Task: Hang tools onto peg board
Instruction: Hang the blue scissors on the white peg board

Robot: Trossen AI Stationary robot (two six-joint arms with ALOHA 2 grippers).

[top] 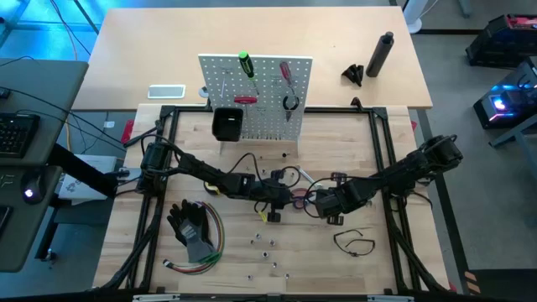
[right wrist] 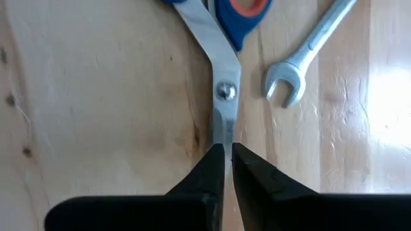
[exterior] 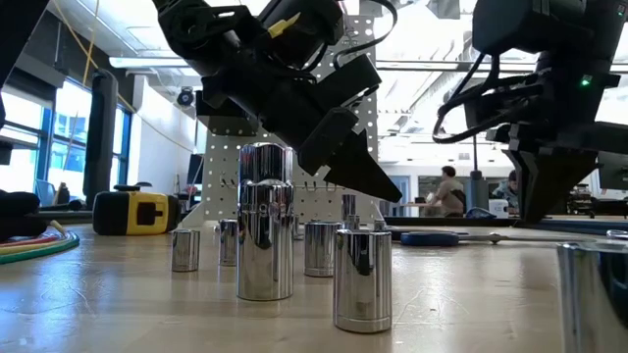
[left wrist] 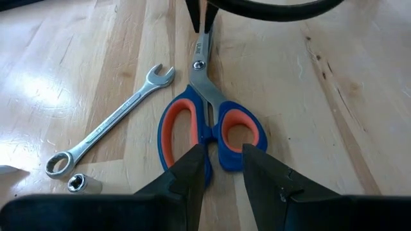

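Two grippers meet on your scissors (left wrist: 209, 119), which lie flat mid-table, at six o'clock from the peg board (top: 256, 96). The right gripper (right wrist: 225, 157) is clamped on the blade tips, probably to steady them. The left gripper (left wrist: 223, 160) sits at the handle loops, fingers slightly parted, gripping nothing yet. A wrench (left wrist: 109, 122) lies just beside the scissors.

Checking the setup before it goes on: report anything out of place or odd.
Nothing looks damaged or spilled. One oddity: both arms work the same scissors lying flat on the table. The right gripper has its jaws closed on the blade tips, and the left gripper straddles a handle loop. A wrench lies beside them.
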